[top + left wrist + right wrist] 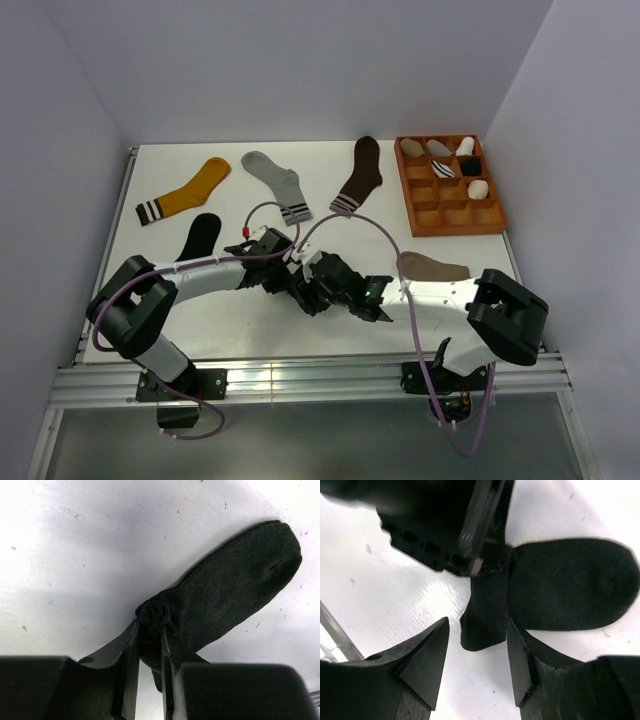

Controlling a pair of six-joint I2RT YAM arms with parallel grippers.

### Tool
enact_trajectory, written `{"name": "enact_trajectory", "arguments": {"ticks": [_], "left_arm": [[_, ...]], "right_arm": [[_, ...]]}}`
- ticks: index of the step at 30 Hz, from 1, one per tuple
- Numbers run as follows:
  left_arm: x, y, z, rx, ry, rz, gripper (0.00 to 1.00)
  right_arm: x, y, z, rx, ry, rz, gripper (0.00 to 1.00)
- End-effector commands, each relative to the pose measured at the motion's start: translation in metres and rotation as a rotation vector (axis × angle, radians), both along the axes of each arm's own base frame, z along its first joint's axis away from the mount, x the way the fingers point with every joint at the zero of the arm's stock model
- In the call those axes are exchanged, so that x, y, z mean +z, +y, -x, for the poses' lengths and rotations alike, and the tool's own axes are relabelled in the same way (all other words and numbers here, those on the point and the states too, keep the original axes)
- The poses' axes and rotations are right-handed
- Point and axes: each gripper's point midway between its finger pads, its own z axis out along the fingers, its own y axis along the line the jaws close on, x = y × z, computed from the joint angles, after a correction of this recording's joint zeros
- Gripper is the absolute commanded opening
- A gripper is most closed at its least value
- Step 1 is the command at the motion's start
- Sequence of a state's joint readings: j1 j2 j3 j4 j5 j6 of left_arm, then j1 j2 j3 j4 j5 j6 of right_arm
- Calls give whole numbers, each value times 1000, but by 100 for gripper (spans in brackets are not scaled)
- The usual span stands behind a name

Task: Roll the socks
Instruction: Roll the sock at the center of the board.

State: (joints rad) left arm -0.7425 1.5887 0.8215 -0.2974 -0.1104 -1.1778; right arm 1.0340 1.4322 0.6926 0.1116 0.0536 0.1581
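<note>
In the left wrist view, a plain charcoal-black sock (235, 580) lies on the white table with its toe pointing away from me. My left gripper (150, 625) is shut on its rolled-up end (152, 611). My right gripper (477, 630) stands open around a loose flap (485, 610) of that same sock (570, 585), meeting the left one mid-table. From above both grippers (300, 280) hide this sock. Another black sock (203, 237) lies left of them, its cuff under the left arm. A taupe sock (432, 267) lies partly under the right arm.
At the back lie a mustard-yellow sock (185, 193), a light grey sock (280, 183) and a dark brown sock (360, 175). A wooden compartment tray (450, 222) with several rolled socks stands at the back right. Walls close in both sides.
</note>
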Motion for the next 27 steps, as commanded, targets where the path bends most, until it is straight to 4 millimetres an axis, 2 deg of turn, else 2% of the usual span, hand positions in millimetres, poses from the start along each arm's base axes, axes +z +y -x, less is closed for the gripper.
{"name": "enact_trajectory", "arguments": {"ticks": [1,5,12,19,25,27], "left_arm": [[-22,19,14,-32,69,-103,9],[-22,19,15,-34,71,-103,9],[-22,18,16,-38,74,-98,9],[-23,17,16,-35,77,-91,9],[-25,16,17,-26,87,-82,9],[-25,16,18,-27,91,-83,9]], "right_arm": [[-2,5,-9,-17,-66,48,56],[-11,12,-2,-5,-48,57,53],[-28,12,0,-10,-29,117,52],[-36,16,2,-9,-31,173,52],[-48,17,1,-46,-46,251,52],[-57,11,3,-61,-47,305,51]]}}
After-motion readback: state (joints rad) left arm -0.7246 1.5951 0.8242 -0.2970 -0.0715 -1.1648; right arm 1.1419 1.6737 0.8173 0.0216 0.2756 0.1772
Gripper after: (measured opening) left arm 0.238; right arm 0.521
